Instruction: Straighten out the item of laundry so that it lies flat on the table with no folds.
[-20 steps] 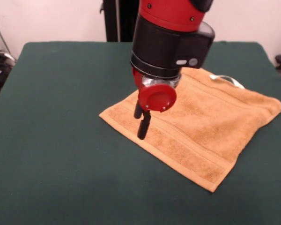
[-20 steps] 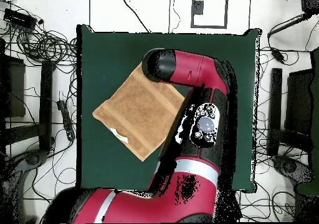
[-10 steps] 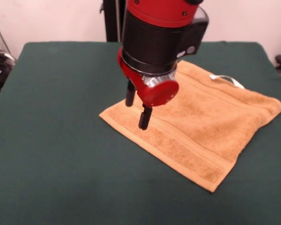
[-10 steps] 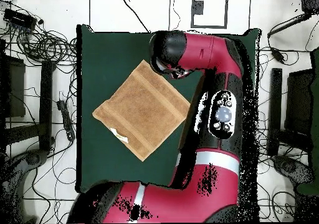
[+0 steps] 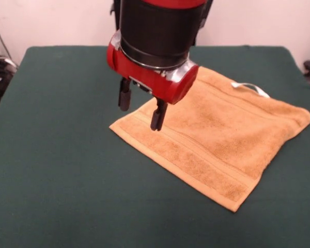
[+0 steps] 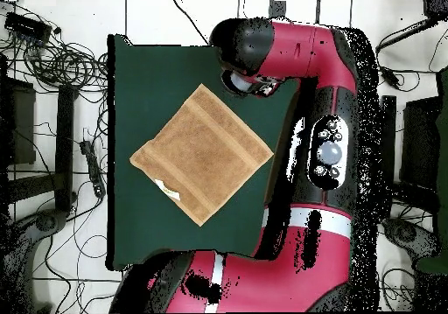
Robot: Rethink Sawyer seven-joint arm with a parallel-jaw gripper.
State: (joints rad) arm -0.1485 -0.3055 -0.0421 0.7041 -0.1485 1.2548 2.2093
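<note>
The golden-orange towel (image 5: 217, 134) lies spread flat as a diamond on the dark green table (image 5: 62, 175), right of centre in the front view. Woven bands run along its near-left side, and a white label (image 5: 250, 88) sticks out at its far edge. My gripper (image 5: 140, 109) hangs open and empty well above the table, near the towel's left corner in the front view, one finger (image 5: 156, 118) over the cloth and the other over bare table. In the overhead view the towel (image 6: 201, 153) shows whole on the table (image 6: 149, 74). The arm's red head (image 6: 249, 61) hides the gripper there.
The red arm (image 6: 328, 153) runs along the table's right side in the overhead view. Cables (image 6: 61, 61) and stands lie on the floor around the table. A black post (image 5: 125, 23) stands behind the far edge.
The gripper has moved left in the front view, from over the towel's band to its left corner, turned, and risen a little. The towel has not moved.
</note>
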